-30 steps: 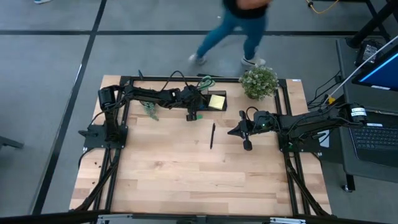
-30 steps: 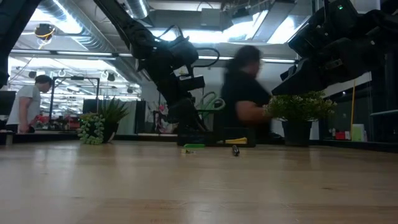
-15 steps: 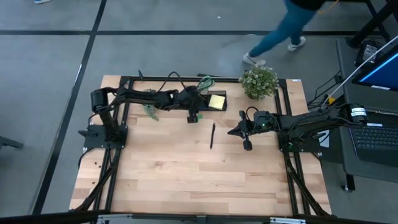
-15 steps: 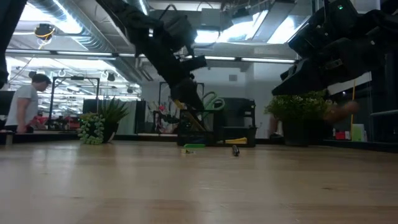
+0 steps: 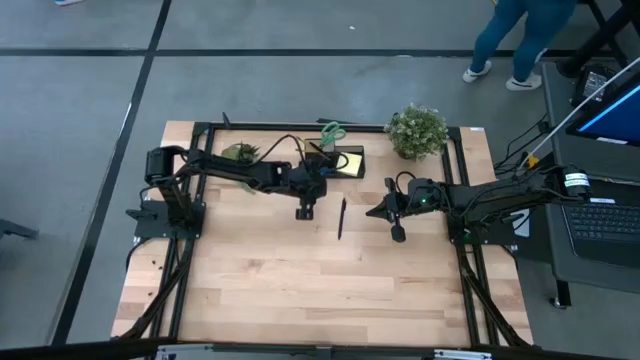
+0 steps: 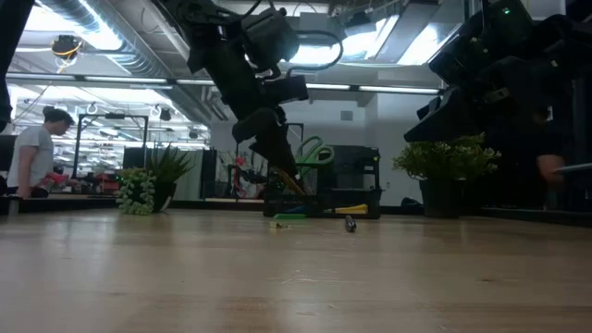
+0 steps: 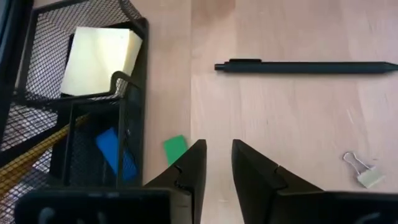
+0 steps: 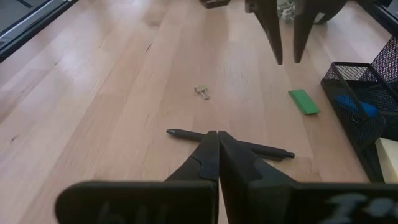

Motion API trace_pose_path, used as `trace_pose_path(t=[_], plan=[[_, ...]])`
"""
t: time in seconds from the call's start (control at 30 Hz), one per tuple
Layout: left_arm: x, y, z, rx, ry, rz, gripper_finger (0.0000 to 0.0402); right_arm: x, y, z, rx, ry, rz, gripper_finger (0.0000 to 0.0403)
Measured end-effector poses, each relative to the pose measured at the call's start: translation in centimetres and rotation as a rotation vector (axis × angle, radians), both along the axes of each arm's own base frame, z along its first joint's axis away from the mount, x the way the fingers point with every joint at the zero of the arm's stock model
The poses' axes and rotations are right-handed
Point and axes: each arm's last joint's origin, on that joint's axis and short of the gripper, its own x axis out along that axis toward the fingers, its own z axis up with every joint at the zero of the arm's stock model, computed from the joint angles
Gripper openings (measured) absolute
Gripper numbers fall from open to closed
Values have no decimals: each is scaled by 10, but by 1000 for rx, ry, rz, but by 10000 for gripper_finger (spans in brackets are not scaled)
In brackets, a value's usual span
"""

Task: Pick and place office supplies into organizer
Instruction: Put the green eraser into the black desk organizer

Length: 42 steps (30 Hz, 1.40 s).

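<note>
The black mesh organizer [image 7: 127, 81] stands at the table's far middle [image 5: 338, 160]. In it are a yellow sticky-note pad [image 7: 99, 53], a blue eraser [image 7: 115, 155], pencils [image 7: 31, 163] and green-handled scissors [image 6: 314, 153]. A green eraser [image 7: 175, 149] lies flat on the table beside the organizer. A black pen [image 7: 305, 66] and a small binder clip [image 7: 360, 171] lie farther out on the wood. My left gripper [image 7: 217, 158] hovers open above bare wood beside the green eraser, with nothing between its fingers. My right gripper [image 8: 217, 142] is shut and waits over the pen's right side [image 5: 398, 232].
A potted plant [image 5: 417, 130] stands at the far right of the table. A smaller plant [image 5: 240, 152] stands at the far left, beside my left arm. A person [image 5: 520, 30] walks on the floor beyond the far edge. The table's near half is bare wood [image 5: 320, 290].
My left gripper has drawn back from the organizer toward the table's near edge and risen a little. The green eraser, pen and clip have stayed where they lay. The person beyond the far edge has walked off to the right.
</note>
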Motion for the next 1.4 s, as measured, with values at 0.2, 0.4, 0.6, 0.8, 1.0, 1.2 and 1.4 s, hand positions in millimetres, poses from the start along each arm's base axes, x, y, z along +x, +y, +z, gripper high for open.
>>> trace_pose_path(t=[0.2, 0.4, 0.6, 0.8, 1.0, 1.2, 1.4], plan=[[-2, 11, 0, -44, -22, 92, 91, 0, 0, 0, 5, 0, -2, 6], [-4, 26, -3, -175, -50, 164, 116, 0, 0, 0, 5, 0, -2, 6], [1, 28, -25, -192, 10, 156, 130, 0, 0, 0, 4, 0, -2, 6], [4, 31, -40, -149, 34, 191, 132, 0, 0, 0, 4, 0, -2, 6], [5, 33, -41, -117, 35, 212, 132, 0, 0, 0, 3, 0, -2, 6], [4, 34, -42, -163, 28, 225, 132, 0, 0, 0, 3, 0, -2, 6], [6, 36, -55, -139, 63, 251, 132, 0, 0, 0, 3, -1, -1, 6]])
